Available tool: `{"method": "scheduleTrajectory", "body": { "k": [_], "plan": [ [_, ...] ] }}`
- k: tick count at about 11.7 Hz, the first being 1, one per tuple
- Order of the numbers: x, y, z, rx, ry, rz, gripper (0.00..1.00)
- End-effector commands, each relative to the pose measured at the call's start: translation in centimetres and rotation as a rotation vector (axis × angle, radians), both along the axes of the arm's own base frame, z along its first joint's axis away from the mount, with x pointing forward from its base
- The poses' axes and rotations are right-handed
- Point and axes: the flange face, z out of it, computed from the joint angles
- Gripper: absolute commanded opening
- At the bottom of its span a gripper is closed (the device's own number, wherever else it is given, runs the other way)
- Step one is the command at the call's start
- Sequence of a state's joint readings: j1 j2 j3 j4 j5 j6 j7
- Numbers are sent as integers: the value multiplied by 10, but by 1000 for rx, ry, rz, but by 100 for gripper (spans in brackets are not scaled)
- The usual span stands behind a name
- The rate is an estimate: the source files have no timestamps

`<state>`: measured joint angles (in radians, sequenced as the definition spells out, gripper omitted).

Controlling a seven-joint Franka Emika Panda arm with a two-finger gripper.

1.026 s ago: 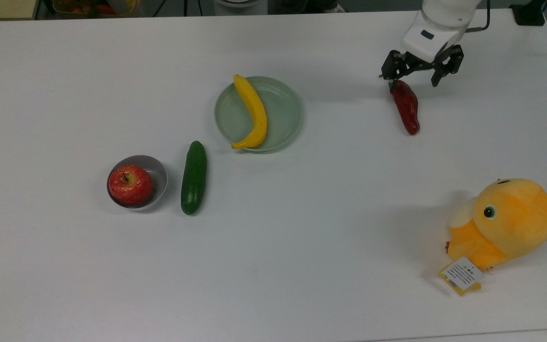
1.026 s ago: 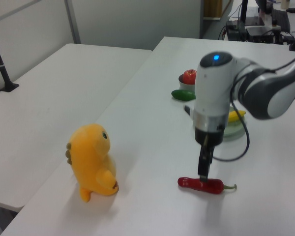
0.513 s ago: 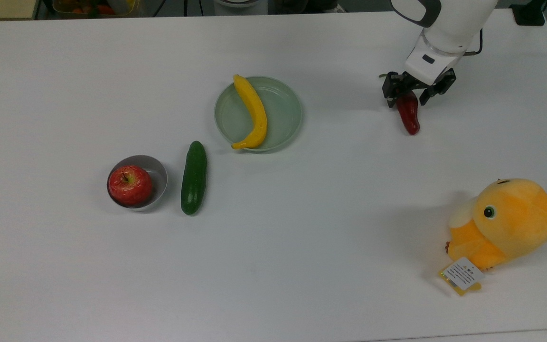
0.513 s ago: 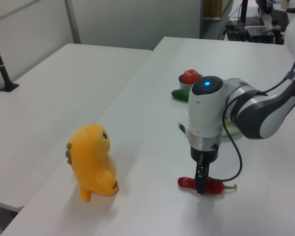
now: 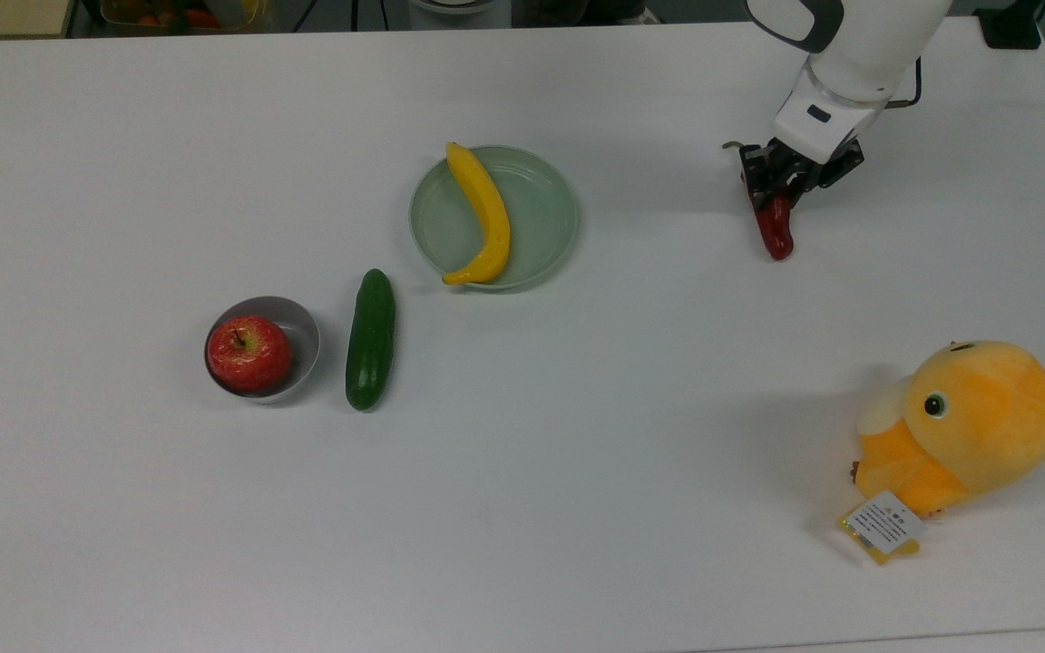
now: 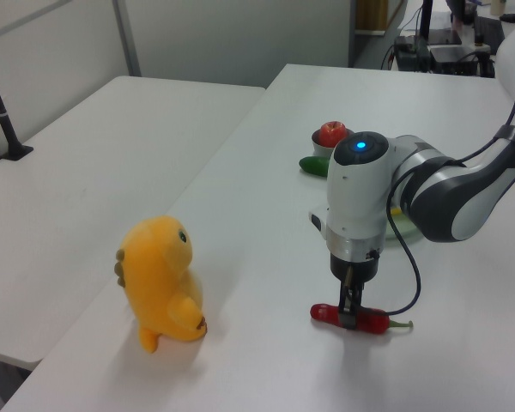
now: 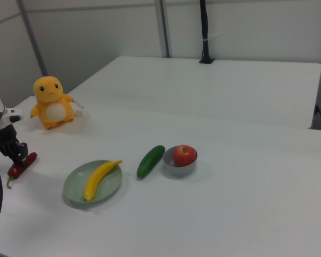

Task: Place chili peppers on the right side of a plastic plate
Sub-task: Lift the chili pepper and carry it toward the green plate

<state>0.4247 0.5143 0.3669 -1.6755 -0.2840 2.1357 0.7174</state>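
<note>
My fingers (image 5: 777,184) are pinched closed around the chili pepper (image 5: 776,232), which lies on the white counter (image 5: 577,453) at the upper right of the top view. The plastic plate (image 5: 541,218) sits well apart, in the upper middle, with a banana (image 5: 482,213) across it. A yellow plush toy (image 5: 962,426) occupies the lower right.

Glossy red chili pepper (image 5: 776,234), smooth pale-green plastic plate (image 5: 545,218), seemingly plastic, sheeny banana (image 5: 484,213) and cucumber (image 5: 370,338), shiny apple (image 5: 249,353) in a smooth grey bowl (image 5: 305,337), fuzzy cloth plush toy (image 5: 965,424), paper tag (image 5: 883,523), matt white table (image 5: 522,472).
</note>
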Motion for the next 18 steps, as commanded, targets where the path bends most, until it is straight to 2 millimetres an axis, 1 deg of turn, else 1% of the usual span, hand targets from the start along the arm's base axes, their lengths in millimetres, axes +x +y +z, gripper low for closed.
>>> {"method": "scheduleTrajectory", "body": {
  "k": [1,3,4,6,9,10,13,15,18],
  "plan": [
    [19,-17,24,11,-53,-28,0],
    [41,-43,36,9,-72,-45,0],
    [56,-58,48,13,-94,-66,0],
    [80,-88,56,6,-116,-109,0],
    [113,-143,57,-27,-132,-159,0],
    [125,-162,63,-33,-145,-174,0],
    [145,-206,63,-55,-148,-202,0],
    [152,-228,63,-55,-142,-231,0],
    [159,-246,63,-45,-139,-270,0]
  ]
}}
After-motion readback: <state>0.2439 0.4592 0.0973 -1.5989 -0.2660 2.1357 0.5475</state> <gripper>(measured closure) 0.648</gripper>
